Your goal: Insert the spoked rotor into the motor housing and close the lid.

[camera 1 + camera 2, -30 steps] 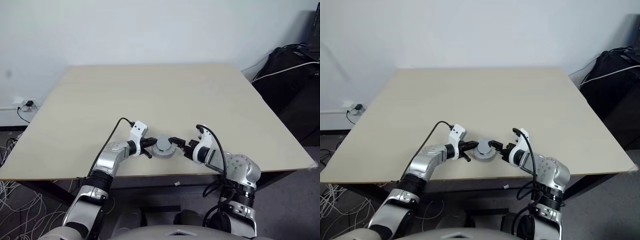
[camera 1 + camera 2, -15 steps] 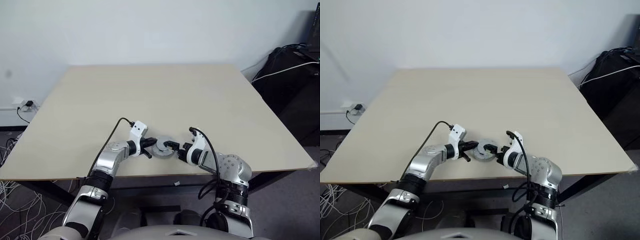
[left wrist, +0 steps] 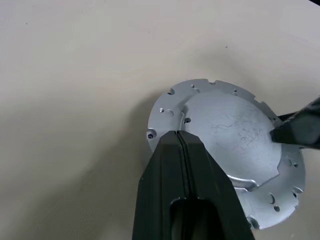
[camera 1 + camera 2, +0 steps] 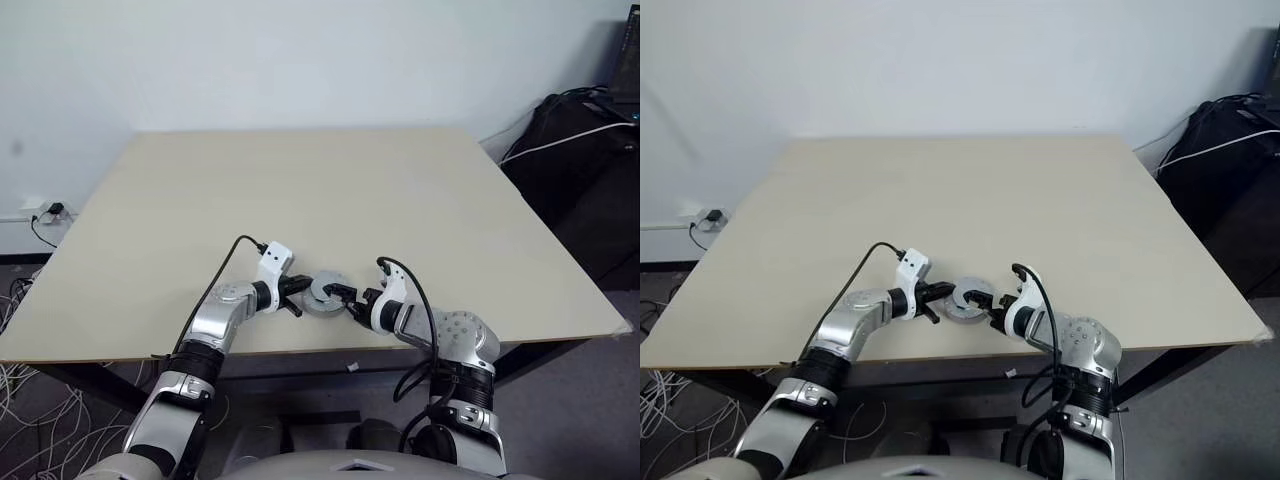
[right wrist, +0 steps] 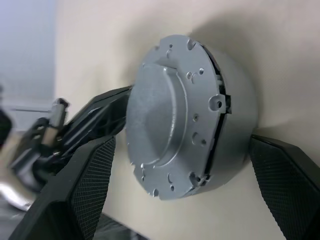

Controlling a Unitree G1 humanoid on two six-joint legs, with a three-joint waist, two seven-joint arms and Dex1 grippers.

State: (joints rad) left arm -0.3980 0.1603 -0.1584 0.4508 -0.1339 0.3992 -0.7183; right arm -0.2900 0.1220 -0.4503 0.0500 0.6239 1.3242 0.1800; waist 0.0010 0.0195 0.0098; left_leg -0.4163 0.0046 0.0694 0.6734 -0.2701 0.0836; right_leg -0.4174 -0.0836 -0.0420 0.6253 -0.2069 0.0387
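A beige tabletop [image 4: 300, 190] is seen, with the lidded silver motor housing [image 4: 326, 293] set near its front edge.

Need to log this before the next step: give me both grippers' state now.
Left gripper: shut, holding nothing, tip against the lidded motor housing.
Right gripper: jaws open, one on either side of the housing.

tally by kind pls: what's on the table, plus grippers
Motor housing with its lid on: 1
Grippers: 2, left gripper shut, right gripper open either side of the housing
Table: 1
Total: 4
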